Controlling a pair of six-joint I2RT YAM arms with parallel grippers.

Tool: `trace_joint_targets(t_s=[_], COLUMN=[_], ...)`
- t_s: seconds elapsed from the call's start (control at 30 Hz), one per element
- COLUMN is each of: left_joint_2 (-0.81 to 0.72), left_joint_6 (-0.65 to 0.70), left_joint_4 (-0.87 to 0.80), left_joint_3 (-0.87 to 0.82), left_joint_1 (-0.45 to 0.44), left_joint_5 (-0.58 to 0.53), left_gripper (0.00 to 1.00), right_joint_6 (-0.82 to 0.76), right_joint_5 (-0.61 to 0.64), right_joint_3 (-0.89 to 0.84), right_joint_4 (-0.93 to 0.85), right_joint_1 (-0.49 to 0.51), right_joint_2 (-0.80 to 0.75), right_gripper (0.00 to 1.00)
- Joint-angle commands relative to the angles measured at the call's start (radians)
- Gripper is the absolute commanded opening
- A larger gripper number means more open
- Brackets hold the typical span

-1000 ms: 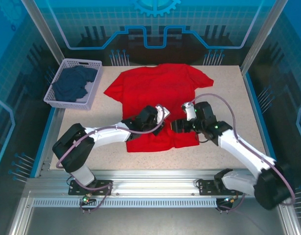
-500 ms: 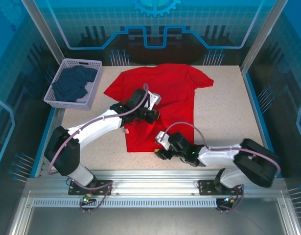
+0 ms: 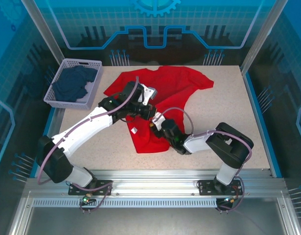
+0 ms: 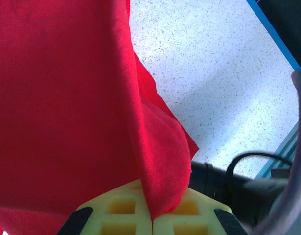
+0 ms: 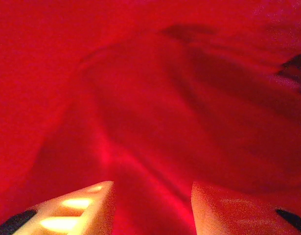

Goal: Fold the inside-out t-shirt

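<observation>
Left gripper (image 4: 152,215) is pinching a raised edge of the bright red soft cloth t-shirt (image 3: 177,88) at its fingertips, right gripper (image 5: 150,196) is sitting jaws apart with cloth close ahead, so I'm judging folding barely started, no flat fold yet.

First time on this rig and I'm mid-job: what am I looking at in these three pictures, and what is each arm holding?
The machine is a left arm and a right arm, bolted at the near edge of a table. The wide picture comes from a camera above and behind them; the other two come from a camera on each wrist. A red t-shirt lies on the table, partly gathered up. A basket at the far left corner holds a dark blue garment. The left gripper is shut on a fold of the shirt. The right gripper sits against the red cloth with its jaws apart; I see no grip there.
</observation>
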Motion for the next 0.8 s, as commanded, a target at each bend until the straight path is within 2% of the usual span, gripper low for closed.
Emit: trace_joint_targets(t_s=[0.0,0.13,0.17,0.33,0.57,0.7,0.77], left_joint_2=[-0.061,-0.071,-0.071,-0.068,-0.061,-0.090,-0.092], left_joint_6=[0.025,-0.009,-0.015,-0.044,-0.046,-0.043,-0.044], left_joint_4=[-0.029,-0.009,-0.007,0.011,0.000,0.028,0.039], left_joint_3=[0.044,0.088,0.106,0.189,0.291,0.305,0.313], left_joint_1=[0.005,0.003,0.003,-0.007,-0.039,-0.040,-0.041], left_joint_5=[0.018,0.113,0.140,0.189,0.259,0.269,0.219], left_gripper=[0.00,0.00,0.00,0.00,0.00,0.00,0.00], right_joint_6=[-0.003,-0.020,0.005,0.016,0.144,0.166,0.162], right_joint_5=[0.053,0.130,0.141,0.180,0.168,0.177,0.165], right_joint_3=[0.008,0.048,0.076,0.132,0.288,0.329,0.351], right_joint_4=[0.073,0.074,0.015,-0.014,-0.275,-0.359,-0.393], right_joint_1=[-0.055,-0.074,-0.081,-0.056,-0.070,-0.082,-0.075], right_joint_2=[0.022,0.067,0.077,0.135,0.142,0.135,0.136], right_gripper=[0.45,0.45,0.45,0.46,0.47,0.47,0.48])
